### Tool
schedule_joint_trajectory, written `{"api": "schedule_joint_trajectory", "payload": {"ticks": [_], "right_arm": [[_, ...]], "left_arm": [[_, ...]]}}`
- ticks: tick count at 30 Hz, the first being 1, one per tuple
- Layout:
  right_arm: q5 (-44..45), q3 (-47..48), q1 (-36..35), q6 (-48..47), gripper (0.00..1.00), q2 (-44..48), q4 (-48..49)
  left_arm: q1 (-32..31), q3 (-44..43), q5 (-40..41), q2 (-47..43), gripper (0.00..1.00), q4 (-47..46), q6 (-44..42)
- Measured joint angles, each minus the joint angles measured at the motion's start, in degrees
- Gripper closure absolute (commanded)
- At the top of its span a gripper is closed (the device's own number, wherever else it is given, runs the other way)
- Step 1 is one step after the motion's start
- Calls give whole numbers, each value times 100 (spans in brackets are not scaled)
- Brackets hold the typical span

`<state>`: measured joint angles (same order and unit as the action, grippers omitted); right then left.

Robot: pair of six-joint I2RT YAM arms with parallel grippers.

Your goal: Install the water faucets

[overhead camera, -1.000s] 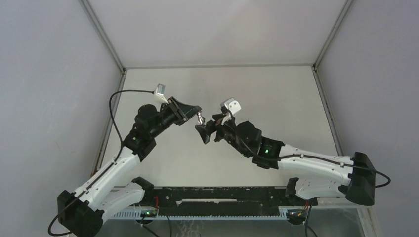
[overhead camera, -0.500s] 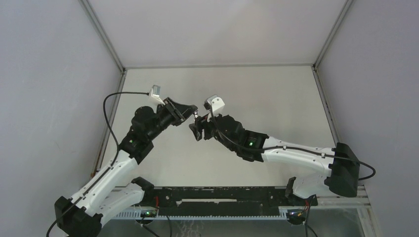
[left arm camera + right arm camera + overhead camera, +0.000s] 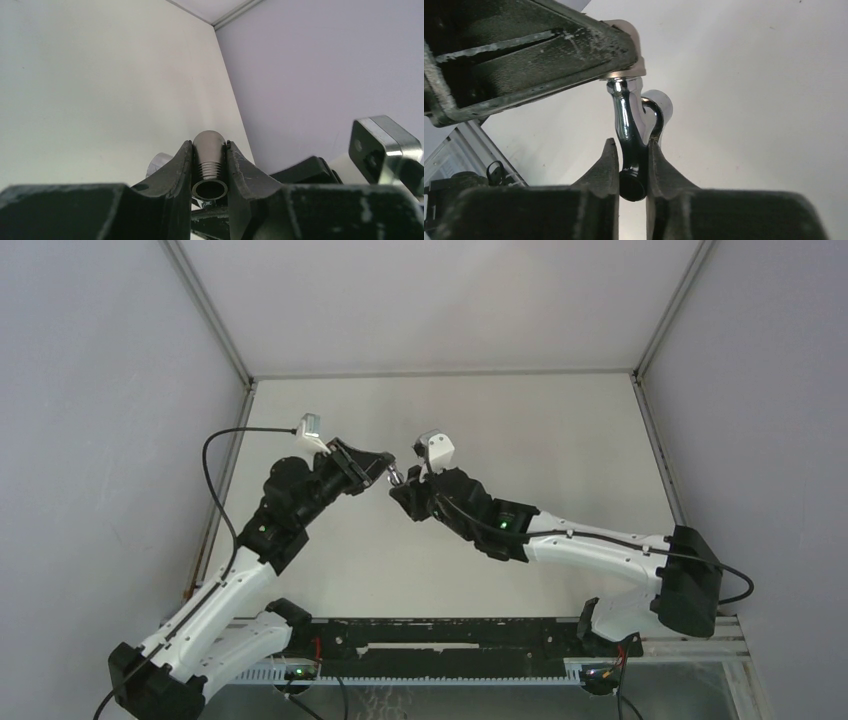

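Observation:
Both arms meet in mid-air above the table's middle. My left gripper (image 3: 387,469) (image 3: 209,144) is shut on the stubby threaded silver cylinder (image 3: 209,156), whose hollow end faces the left wrist camera. The bent chrome faucet (image 3: 626,112) (image 3: 396,477) hangs from that cylinder's far end, just under a left finger (image 3: 534,55). My right gripper (image 3: 401,489) (image 3: 631,143) is shut on the bent faucet's lower stem. A rounded shiny knob (image 3: 657,106) shows beside the stem. In the left wrist view a sliver of silver (image 3: 160,162) peeks out behind a finger.
The white table (image 3: 520,430) is walled by grey panels with metal corner posts (image 3: 205,310). A black rail (image 3: 450,635) runs along the near edge between the arm bases. The right wrist's camera housing (image 3: 382,147) sits close to my left gripper.
My right arm has swung left up to the left gripper and its jaws have shut on the bent faucet. The left arm shifted slightly left, still gripping the cylinder.

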<state>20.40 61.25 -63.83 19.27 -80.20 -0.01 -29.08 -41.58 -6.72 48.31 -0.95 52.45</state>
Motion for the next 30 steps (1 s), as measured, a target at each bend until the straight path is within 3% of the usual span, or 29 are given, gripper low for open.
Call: {"api": "schedule_joint_trajectory", "payload": {"ticks": [5, 13, 16, 17, 30], "right_arm": [[-691, -612, 275, 81, 100, 428, 516], [-2516, -1309, 940, 389, 98, 1016, 1276], [-2896, -1338, 1075, 498, 53, 1047, 1399], [-2988, -1344, 1104, 533, 46, 1047, 1447], [-3088, -1257, 1073, 439, 41, 1051, 1550]], "left_arm": [[-39, 0, -210, -11, 100, 17, -61], [-85, 0, -730, -33, 100, -267, -136], [-79, 0, -857, -35, 100, -420, -151], [-74, 0, -892, -35, 100, -461, -151], [-39, 0, -997, 44, 100, -522, -146]]}}
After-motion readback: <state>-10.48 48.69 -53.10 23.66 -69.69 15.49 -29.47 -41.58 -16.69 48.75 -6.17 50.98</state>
